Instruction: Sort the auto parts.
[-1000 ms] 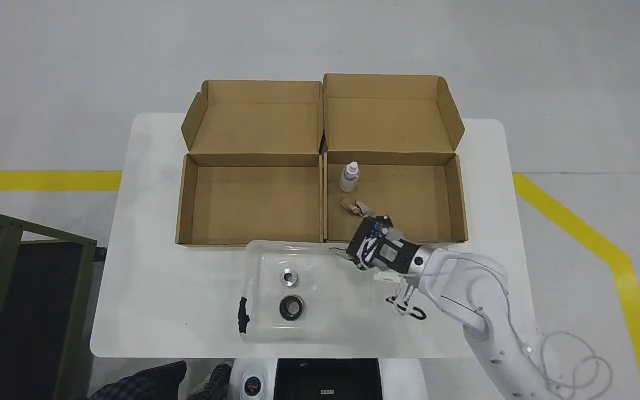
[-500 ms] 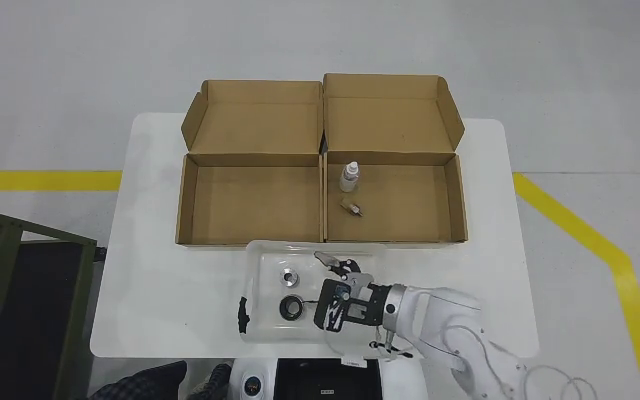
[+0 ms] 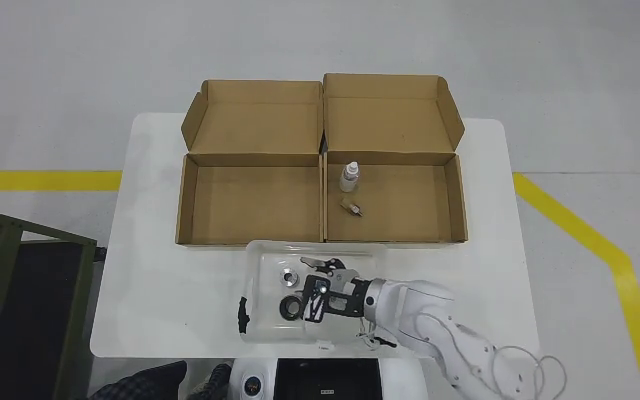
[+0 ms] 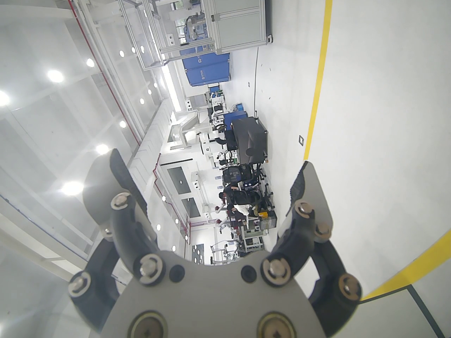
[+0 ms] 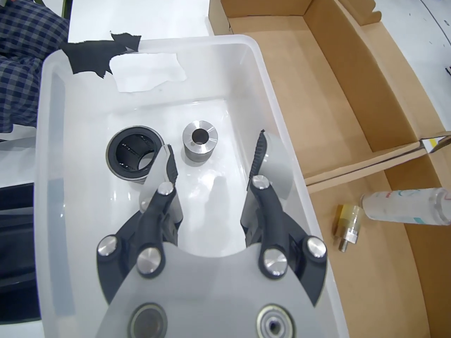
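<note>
Right fingers [image 5: 170,165]: spread apart, gripping nothing, held above the clear plastic bin [image 5: 267,82] at your near edge of the worktop [image 3: 150,250].

Left fingers [image 4: 121,177]: also apart, aimed out across the hall floor [image 4: 387,107] and its yellow line [image 4: 319,72].

On the bin floor, just ahead of your right fingertips, is a short steel sleeve [image 5: 199,140], standing on end with its bore up. Next to it is a black ring bearing [image 5: 132,154], close to the sleeve but not against it. One finger overlaps the bearing in the right wrist view, and you cannot tell whether they touch.

At the bin's left end, a torn strip of black tape [image 5: 95,52] sits on the rim, with a scrap of white paper [image 5: 148,72] on the wall under it.

Beyond the bin are two open cardboard boxes, side by side and touching, lids folded back. The left box [image 3: 250,200] faces the steel sleeve. The right box [image 3: 410,205] holds a small white bottle [image 3: 349,177]. A brass fitting [image 3: 352,208] lies just beside the bottle on the bin side. Both sit near the wall shared with the left box.
</note>
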Controlling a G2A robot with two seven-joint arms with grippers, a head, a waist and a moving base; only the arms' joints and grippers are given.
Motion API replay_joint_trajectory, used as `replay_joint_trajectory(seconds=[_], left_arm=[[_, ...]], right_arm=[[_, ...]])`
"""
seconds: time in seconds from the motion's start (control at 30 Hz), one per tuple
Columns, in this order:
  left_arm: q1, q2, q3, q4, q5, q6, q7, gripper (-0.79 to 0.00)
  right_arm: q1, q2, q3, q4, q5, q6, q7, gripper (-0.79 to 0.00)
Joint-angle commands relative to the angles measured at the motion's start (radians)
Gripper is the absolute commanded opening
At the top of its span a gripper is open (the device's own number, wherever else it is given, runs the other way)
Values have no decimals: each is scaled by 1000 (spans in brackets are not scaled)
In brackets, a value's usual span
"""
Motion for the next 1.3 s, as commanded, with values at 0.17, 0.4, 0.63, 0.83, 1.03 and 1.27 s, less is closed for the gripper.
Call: replay_joint_trajectory(seconds=[0.17, 0.4, 0.63, 0.83, 1.03, 1.27], left_arm=[[0, 0, 0, 0, 0, 0, 0, 0], [0, 0, 0, 0, 0, 0, 0, 0], [0, 0, 0, 0, 0, 0, 0, 0], [0, 0, 0, 0, 0, 0, 0, 0], [0, 0, 0, 0, 0, 0, 0, 0], [0, 0, 0, 0, 0, 0, 0, 0]], right_arm=[[67, -18, -44, 74, 32, -3, 22, -400], [114, -31, -77, 127, 64, -17, 41, -397], [159, -47, -111, 187, 90, -18, 46, -397], [192, -62, -141, 232, 105, -17, 50, -397], [219, -76, -168, 268, 118, -14, 53, -400], [239, -89, -195, 304, 124, -10, 51, -529]])
